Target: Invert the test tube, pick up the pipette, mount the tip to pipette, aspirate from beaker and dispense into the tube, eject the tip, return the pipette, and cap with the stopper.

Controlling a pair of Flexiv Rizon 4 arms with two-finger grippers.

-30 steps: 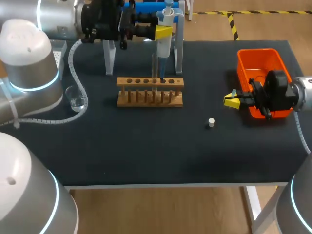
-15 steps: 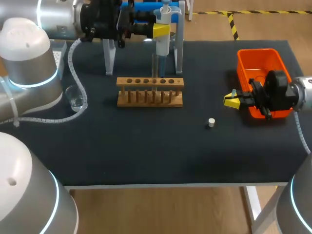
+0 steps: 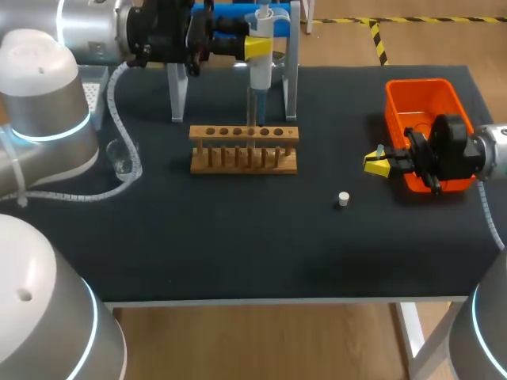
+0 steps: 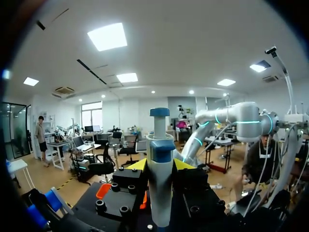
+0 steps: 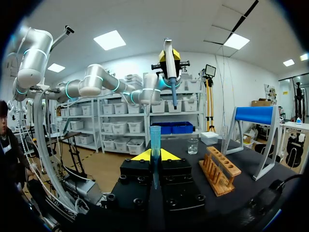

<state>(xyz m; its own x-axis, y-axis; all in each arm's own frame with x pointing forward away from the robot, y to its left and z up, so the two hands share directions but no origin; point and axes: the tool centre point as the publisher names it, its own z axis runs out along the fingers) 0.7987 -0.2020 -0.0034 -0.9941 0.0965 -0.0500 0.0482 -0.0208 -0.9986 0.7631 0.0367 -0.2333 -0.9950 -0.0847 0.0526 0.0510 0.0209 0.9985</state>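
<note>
Left gripper (image 3: pixel 260 47) is up at the table's twelve o'clock, clamped on the one white-and-blue pipette (image 3: pixel 260 67), which hangs upright over the wooden test-tube rack (image 3: pixel 244 150). In the left wrist view, the yellow tips of the left gripper (image 4: pixel 161 164) squeeze the pipette (image 4: pixel 159 179) from both sides.

Containers now. The rack shows six holes, and one clear test tube (image 3: pixel 250 115) stands upright in a hole just right of the middle. One clear glass beaker (image 3: pixel 120 157) sits at the rack's nine o'clock; its fill is hard to read. One orange plastic bin (image 3: pixel 424 99) sits at three o'clock, its floor partly hidden by the right gripper (image 3: pixel 379 164), which hangs just beside it. That gripper is pinching a thin clear tube.

One small white stopper (image 3: pixel 343 199) lies at the rack's four o'clock, alone on the black table (image 3: pixel 238 237).
</note>
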